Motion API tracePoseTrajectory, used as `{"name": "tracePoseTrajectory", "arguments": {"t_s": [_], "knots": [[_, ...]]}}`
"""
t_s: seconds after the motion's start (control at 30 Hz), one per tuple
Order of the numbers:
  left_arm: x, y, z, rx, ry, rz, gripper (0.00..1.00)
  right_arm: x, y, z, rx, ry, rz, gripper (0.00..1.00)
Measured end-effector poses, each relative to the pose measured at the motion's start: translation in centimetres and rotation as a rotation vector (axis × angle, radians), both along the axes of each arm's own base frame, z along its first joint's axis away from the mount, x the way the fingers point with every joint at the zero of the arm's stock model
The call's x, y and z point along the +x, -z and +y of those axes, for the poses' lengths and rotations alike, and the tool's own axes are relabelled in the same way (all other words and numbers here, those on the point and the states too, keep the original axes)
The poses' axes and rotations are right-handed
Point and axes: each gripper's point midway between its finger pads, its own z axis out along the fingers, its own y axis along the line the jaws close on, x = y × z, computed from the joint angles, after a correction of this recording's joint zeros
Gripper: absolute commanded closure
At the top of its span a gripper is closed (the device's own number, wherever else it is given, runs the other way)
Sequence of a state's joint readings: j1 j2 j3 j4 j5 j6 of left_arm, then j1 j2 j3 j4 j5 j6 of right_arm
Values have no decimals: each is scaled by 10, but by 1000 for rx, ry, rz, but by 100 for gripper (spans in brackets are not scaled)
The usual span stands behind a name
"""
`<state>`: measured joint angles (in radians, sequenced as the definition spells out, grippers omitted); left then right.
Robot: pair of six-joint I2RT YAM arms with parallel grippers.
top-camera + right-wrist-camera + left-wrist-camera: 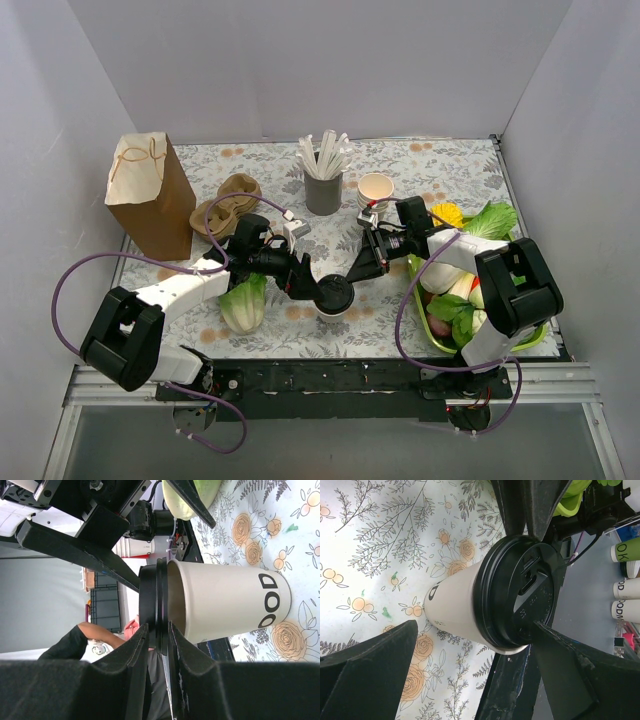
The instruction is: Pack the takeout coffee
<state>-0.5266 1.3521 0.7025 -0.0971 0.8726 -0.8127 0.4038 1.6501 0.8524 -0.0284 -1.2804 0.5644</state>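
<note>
Right gripper (pixel 159 630) nips the edge of a black lid (pixel 520 590) between nearly closed fingers. The left gripper (pixel 475 625) stands wide and empty, one finger on either side of the takeout coffee (pixel 333 297) without touching it. The cup stands upright on the flowered table (pixel 450 170), well to the right of the brown paper bag (pixel 150 195) and nearer the arm bases than the bag is. The step in hand looks to be seating the lid: in the right wrist view a sliver of the cup's inside seems to show beside the rim, so the lid may not be fully down on that side. Done well, the pinch would press straight and even. The left fingers would brace the paper wall below the lid, gently, since a thin cup dents and a tipped one could spill. The cup is cream-white paper with black lettering on its side and a round lid with a sip hole, and it narrows slightly toward the foot. A head of lettuce (pixel 245 300) lies right of the bag, on the way to the cup.
</note>
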Motion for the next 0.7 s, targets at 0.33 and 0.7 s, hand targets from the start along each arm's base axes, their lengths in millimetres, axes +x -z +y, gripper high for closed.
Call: {"name": "tracePoseTrajectory", "arguments": {"t_s": [0.33,0.7], "knots": [[0,0,0,0,-1,4,2,2,7,0,-21,12,-6,70],[0,0,0,-1,-3,5,2,1,19,-3,-56,19,0,68]]}}
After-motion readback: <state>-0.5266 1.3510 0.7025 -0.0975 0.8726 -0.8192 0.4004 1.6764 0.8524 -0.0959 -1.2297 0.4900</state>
